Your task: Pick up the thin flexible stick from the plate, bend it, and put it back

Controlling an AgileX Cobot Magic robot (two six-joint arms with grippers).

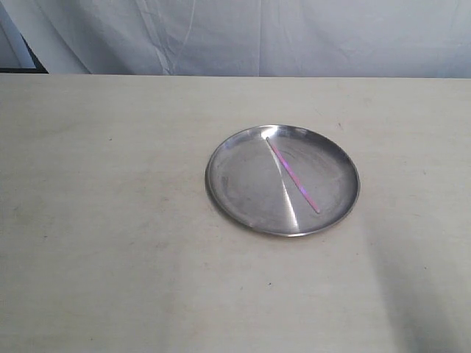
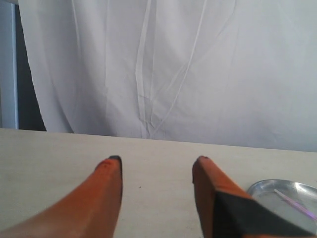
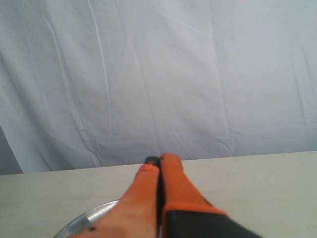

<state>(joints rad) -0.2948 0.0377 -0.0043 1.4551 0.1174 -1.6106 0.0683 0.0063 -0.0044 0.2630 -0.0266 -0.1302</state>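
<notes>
Plainly, in the exterior view the thin flexible stick (image 1: 293, 176) lies slantwise across the plate (image 1: 243, 184), flat on the shiny metal, and the plate sits on the pale tabletop (image 1: 110, 235) with neither arm in sight. In the left wrist view the left jaws stand spread with nothing between them, and the plate and stick show just past one tip. In the right wrist view the right jaws are pressed together, empty, with a bit of the plate's rim beneath them. The stick looks very light, pliant and apt to skid on slick metal, so a low pinch near each end should suit bending
</notes>
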